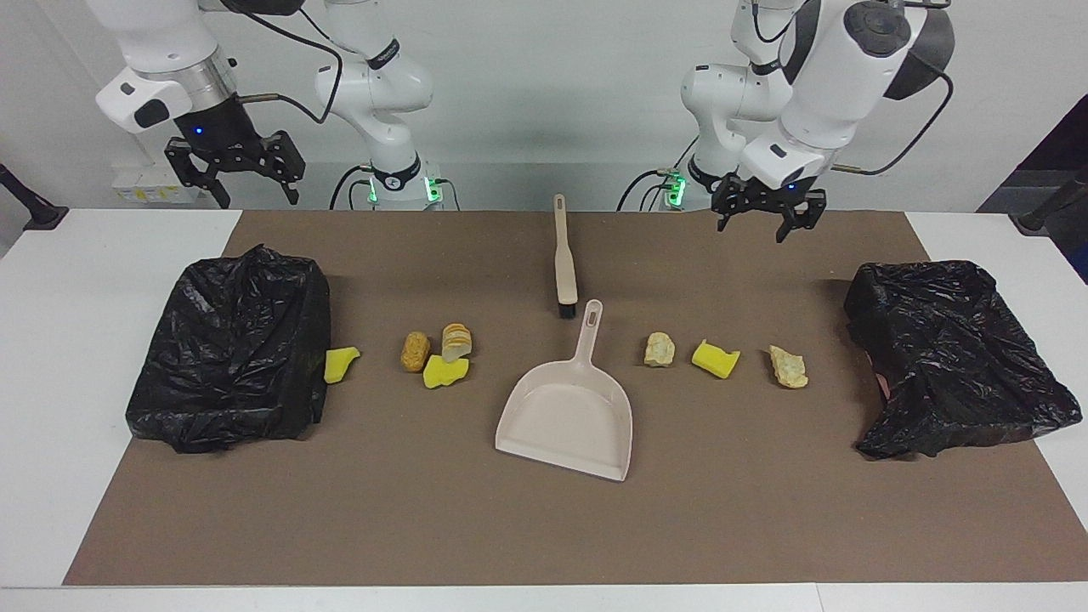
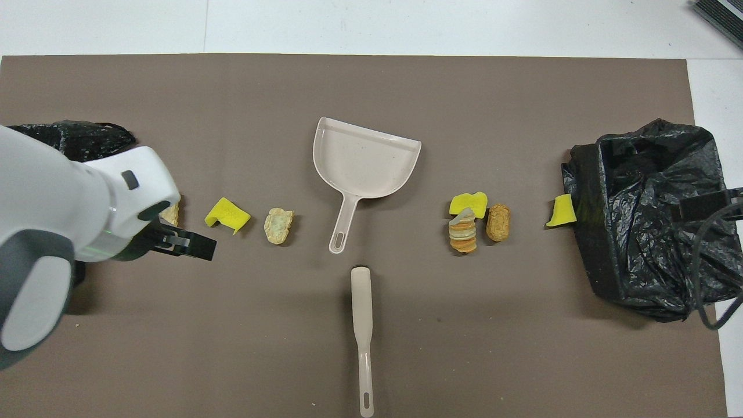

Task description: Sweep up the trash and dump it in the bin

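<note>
Now the left claw (image 1: pixel 769 223) hangs open and empty over the row of trash, toward the left arm's end of the worktop (image 1: pixel 85 340). The right claw (image 1: pixel 235 177) hangs open and empty too, above the right arm's bin (image 1: pixel 229 348), and that arm waits.

Seven scraps of trash lie in a row across the mat. Three sit between the dustpan (image 1: pixel 568 416) and the left arm's bin (image 1: pixel 952 357): a beige chunk (image 1: pixel 660 349), a yellow sponge (image 1: pixel 715 359), another chunk (image 1: pixel 789 366). Toward the right arm's end lie a brown chunk (image 1: pixel 415 351), a striped chunk (image 1: pixel 456 341) touching a yellow piece (image 1: pixel 445 372), and a last yellow piece (image 1: pixel 340 364) against the right arm's bin.

The brush (image 1: pixel 563 259) lies nearer the robots than the dustpan, its bristles just beside the pan's handle.
</note>
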`<control>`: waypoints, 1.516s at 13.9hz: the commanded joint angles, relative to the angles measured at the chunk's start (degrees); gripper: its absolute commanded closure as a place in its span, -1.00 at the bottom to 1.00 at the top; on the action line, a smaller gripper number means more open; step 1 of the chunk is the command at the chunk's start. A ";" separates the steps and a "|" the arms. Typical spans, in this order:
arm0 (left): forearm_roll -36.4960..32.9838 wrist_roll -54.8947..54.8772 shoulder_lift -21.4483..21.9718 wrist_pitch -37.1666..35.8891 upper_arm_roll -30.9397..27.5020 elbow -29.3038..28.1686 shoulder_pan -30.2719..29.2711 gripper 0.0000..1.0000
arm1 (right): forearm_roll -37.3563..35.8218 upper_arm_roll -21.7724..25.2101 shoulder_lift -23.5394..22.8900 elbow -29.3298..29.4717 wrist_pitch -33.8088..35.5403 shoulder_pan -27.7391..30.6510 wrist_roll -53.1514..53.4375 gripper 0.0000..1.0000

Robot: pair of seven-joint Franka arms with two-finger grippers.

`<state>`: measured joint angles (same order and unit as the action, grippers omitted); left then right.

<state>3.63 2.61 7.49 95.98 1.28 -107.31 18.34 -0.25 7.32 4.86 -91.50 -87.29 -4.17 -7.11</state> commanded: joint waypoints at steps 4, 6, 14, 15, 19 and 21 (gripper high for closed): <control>0.23 10.19 7.28 7.29 -0.93 -12.83 12.49 -1.00 | -0.72 -0.20 1.03 -1.31 -1.39 0.31 0.17 -1.00; 0.23 15.03 7.28 8.17 -1.02 -13.98 17.67 -1.00 | -0.72 -0.11 0.94 -1.13 -1.04 0.39 -0.01 -1.00; 0.23 28.14 7.82 16.16 -0.93 -21.45 31.30 -1.00 | -0.19 -0.72 1.99 -8.41 -4.09 -1.70 2.71 -1.00; 0.23 29.28 6.76 19.13 -0.93 -23.19 32.54 -1.00 | -0.19 -0.72 1.82 -9.47 -5.94 -3.11 4.98 -1.00; 0.15 32.72 6.23 30.30 -0.93 -30.58 37.29 -1.00 | 0.77 -0.72 -3.26 -9.05 -11.31 -10.84 16.31 -1.00; 0.15 34.90 3.68 33.56 -0.84 -31.29 38.43 -1.00 | 2.53 -0.72 -7.21 -7.47 -14.82 -15.32 24.21 -1.00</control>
<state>3.81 35.05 11.96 126.01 1.44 -136.94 54.68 0.71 6.43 1.28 -100.58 -99.45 -16.76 11.58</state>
